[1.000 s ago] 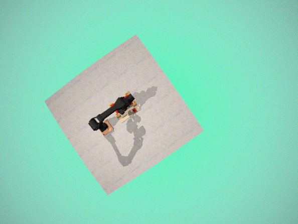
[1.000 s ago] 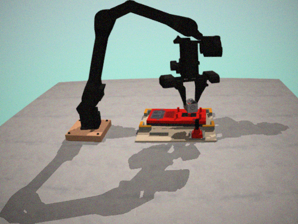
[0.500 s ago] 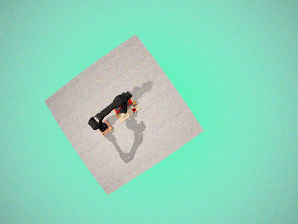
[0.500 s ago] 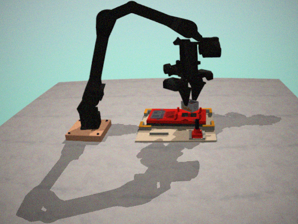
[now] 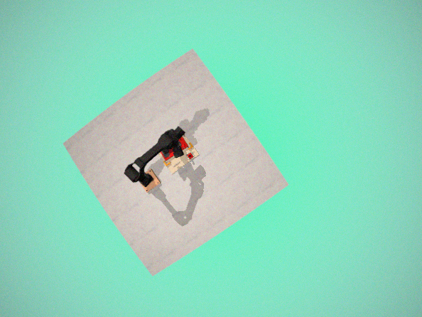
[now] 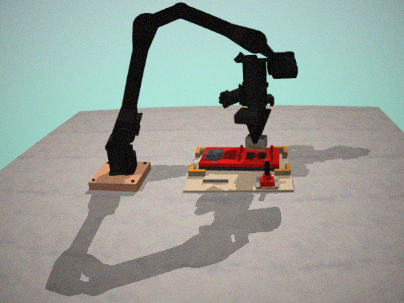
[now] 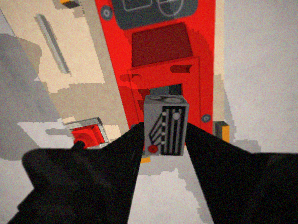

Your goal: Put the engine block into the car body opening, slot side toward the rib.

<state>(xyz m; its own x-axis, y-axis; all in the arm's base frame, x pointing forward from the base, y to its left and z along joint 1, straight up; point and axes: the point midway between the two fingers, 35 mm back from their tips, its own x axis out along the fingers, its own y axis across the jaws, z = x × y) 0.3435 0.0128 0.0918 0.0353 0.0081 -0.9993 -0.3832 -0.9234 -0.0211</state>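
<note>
My gripper (image 6: 255, 141) (image 7: 164, 126) is shut on the grey engine block (image 6: 262, 143) (image 7: 169, 116), pointing down. The block is held above the red car body (image 6: 245, 164) (image 7: 118, 56) (image 5: 183, 142), over the end with the opening (image 6: 261, 155) (image 7: 174, 89). In the wrist view the block hides much of the opening; its near face shows black-and-white stripes and a red dot. The block looks roughly upright. I cannot make out its slot or the rib clearly.
The car body lies on a cream board (image 6: 194, 187) between orange-and-grey corner brackets (image 6: 196, 171) (image 6: 283, 170). Short red posts (image 6: 241, 153) (image 6: 271, 153) rise beside the opening. A red piece with a black upright pin (image 6: 266, 182) (image 7: 89, 134) (image 5: 190, 156) and a grey bar (image 6: 215, 181) (image 7: 52, 44) are on the board.
</note>
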